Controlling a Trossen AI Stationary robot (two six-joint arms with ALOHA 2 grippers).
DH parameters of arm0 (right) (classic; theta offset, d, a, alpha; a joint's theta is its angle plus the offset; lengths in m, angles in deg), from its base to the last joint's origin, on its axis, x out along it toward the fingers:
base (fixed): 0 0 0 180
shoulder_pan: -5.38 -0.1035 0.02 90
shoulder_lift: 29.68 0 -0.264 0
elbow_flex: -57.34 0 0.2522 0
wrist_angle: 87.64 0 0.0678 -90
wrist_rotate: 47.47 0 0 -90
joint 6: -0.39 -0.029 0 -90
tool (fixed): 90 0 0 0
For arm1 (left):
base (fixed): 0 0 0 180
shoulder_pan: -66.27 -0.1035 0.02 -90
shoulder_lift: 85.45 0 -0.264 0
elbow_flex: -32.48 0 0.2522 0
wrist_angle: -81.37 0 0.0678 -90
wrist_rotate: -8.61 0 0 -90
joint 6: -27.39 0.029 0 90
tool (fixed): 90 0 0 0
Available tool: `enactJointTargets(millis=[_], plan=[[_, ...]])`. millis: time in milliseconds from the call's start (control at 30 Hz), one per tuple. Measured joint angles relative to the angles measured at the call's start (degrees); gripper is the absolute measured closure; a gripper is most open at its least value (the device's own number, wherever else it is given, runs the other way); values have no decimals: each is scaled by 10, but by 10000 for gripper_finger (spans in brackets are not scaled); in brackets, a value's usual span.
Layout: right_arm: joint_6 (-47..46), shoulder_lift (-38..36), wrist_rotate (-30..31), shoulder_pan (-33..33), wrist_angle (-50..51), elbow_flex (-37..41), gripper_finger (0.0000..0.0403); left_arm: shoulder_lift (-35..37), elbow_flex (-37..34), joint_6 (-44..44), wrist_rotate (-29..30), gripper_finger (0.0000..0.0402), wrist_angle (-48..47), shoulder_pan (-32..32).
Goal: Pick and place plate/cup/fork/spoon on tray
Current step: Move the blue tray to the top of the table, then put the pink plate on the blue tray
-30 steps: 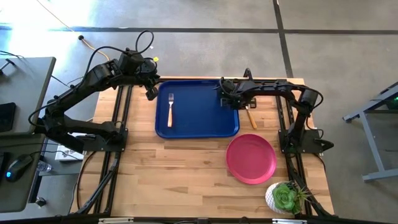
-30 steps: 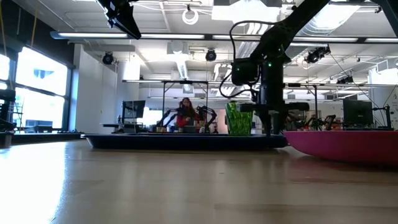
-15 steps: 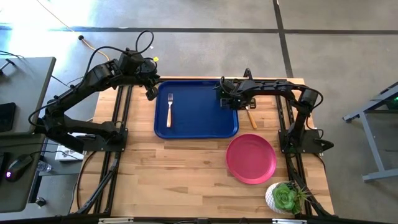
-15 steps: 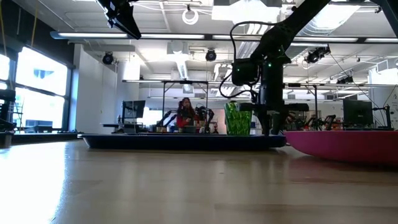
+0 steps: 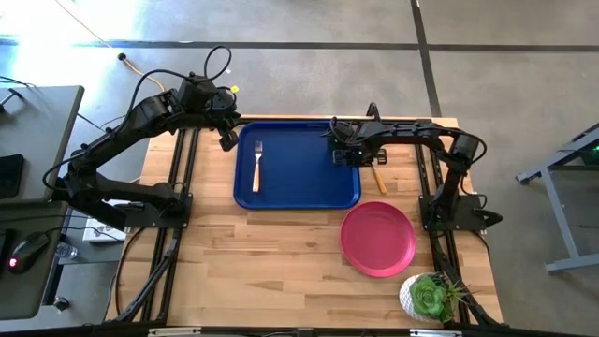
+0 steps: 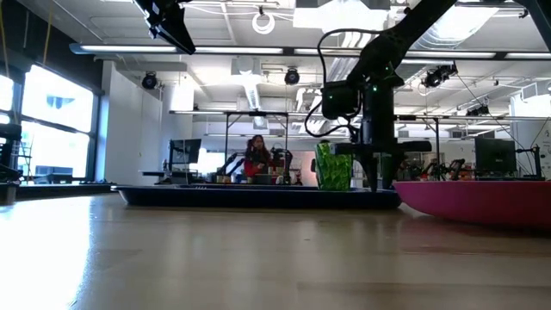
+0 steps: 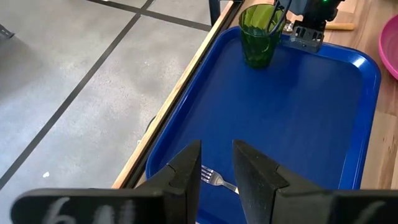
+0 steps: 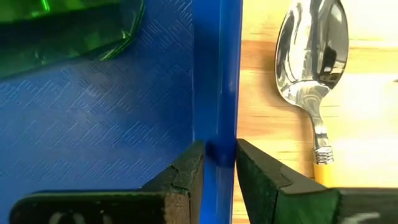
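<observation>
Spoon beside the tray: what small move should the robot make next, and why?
Probably lift the right end effector clear and swing it over the spoon. The cup already stands on the tray, ungripped, while the spoon lies on the table just outside the rim, close by.

- The left end effector [image 7: 216, 174] hangs over the tray [image 7: 311, 124] — fingers slightly apart, holding nothing.
- Fork [image 7: 214, 179] tines show between them.
- The cup [image 7: 260, 34] stands upright in the tray's far corner, the right end effector [image 7: 305, 31] just beside it.
- The plate [image 7: 389, 37] edge lies on the table [image 7: 379, 168].
</observation>
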Motion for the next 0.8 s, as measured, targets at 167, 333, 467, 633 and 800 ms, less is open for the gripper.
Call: enactJointTargets(millis=[167, 333, 467, 633, 800], plan=[[0, 0, -7, -1, -1, 0, 305, 0, 0, 0, 0, 321, 0, 0], [0, 0, -7, -1, 10, -19, 286, 0, 0, 0, 0, 321, 0, 0], [5, 0, -5, -1, 45, -47, 277, 0, 0, 0, 0, 321, 0, 0], [9, -1, -5, -2, 99, -79, 277, 0, 0, 0, 0, 321, 0, 0], [5, -1, -9, -23, 158, -119, 277, 0, 0, 1, 0, 321, 0, 0]])
